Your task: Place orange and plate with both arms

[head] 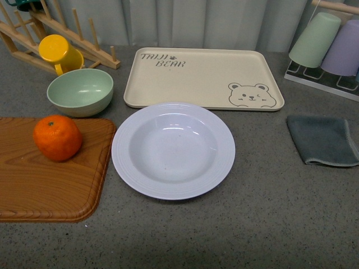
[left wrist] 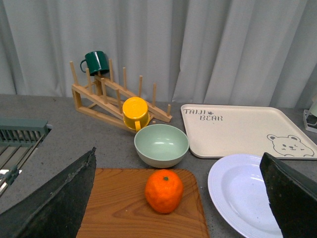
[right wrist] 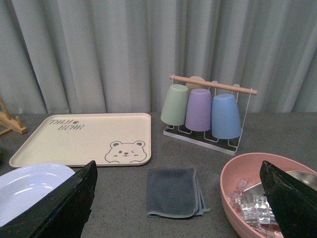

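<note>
The orange sits on a wooden cutting board at the left; it also shows in the left wrist view. The pale lavender-white plate lies empty on the grey counter in the middle, right of the board; part of it shows in the left wrist view and in the right wrist view. Neither arm shows in the front view. My left gripper is open, held back from the orange. My right gripper is open, held back from a grey cloth.
A cream bear tray lies behind the plate. A mint-green bowl, a yellow cup and a wooden rack stand at back left. A grey cloth, a cup stand and a pink bowl are at right.
</note>
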